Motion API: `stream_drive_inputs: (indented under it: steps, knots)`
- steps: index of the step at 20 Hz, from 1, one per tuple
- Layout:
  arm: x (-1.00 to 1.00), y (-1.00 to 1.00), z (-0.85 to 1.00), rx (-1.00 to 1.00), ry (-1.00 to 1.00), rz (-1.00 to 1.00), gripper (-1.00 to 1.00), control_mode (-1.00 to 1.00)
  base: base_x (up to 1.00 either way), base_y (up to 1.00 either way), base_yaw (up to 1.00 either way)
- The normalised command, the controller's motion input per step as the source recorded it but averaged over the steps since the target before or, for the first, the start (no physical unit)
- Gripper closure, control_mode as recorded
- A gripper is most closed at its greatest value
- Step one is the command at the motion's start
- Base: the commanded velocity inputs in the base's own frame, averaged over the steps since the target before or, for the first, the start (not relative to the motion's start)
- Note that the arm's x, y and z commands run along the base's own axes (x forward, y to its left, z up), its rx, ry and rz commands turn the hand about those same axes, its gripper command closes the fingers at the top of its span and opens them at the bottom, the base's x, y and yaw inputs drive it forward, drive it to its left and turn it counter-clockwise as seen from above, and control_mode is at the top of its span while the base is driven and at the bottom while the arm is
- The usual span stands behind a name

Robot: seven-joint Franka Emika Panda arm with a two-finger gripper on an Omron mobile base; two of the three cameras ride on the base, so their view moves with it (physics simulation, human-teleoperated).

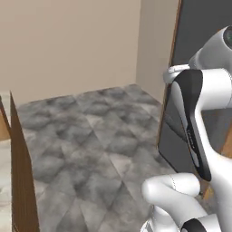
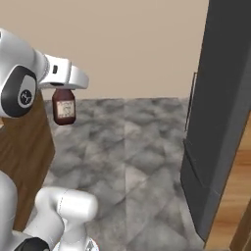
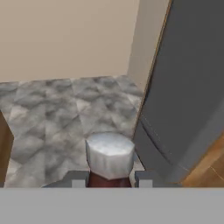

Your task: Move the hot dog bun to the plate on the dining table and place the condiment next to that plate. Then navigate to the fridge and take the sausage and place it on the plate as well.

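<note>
Condiment bottle (image 2: 63,109), small, dark reddish-brown with a pale label, hangs upright beneath the gripper (image 2: 62,88), off the floor, in the right base view. Jaws are closed nearly all the way on its neck; in the hand view the 2 grey tips flank the red neck just under the pale grey faceted cap (image 3: 110,154). Long axis is vertical, in line with the hand, so the bottle lies directly below the jaws.

Left of it: a brown wood panel (image 2: 27,147). Beneath: grey marbled floor tiles (image 2: 127,147), open. Behind: a plain beige wall (image 2: 137,44). Right: tall dark grey fridge (image 2: 220,112), door shut, light wood panel at its side.

Judgement: the carry step is in hand; the bottle remains to be set beside the plate. Nothing near it blocks a swing.
</note>
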Motion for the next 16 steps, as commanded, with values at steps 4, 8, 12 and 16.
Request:
stream_drive_inputs:
  steps: [4, 8, 12, 16]
  knots:
    - [0.0, 0.0, 0.0, 0.0, 0.0, 0.0, 1.0, 1.0, 1.0, -0.33, 0.49]
    - [0.0, 0.0, 0.0, 0.0, 0.0, 0.0, 1.0, 1.0, 1.0, -0.49, 0.43]
    - [0.0, 0.0, 0.0, 0.0, 0.0, 0.0, 1.0, 1.0, 1.0, -0.45, 0.42]
    - [0.0, 0.0, 0.0, 0.0, 0.0, 0.0, 1.0, 1.0, 1.0, -0.41, 0.43]
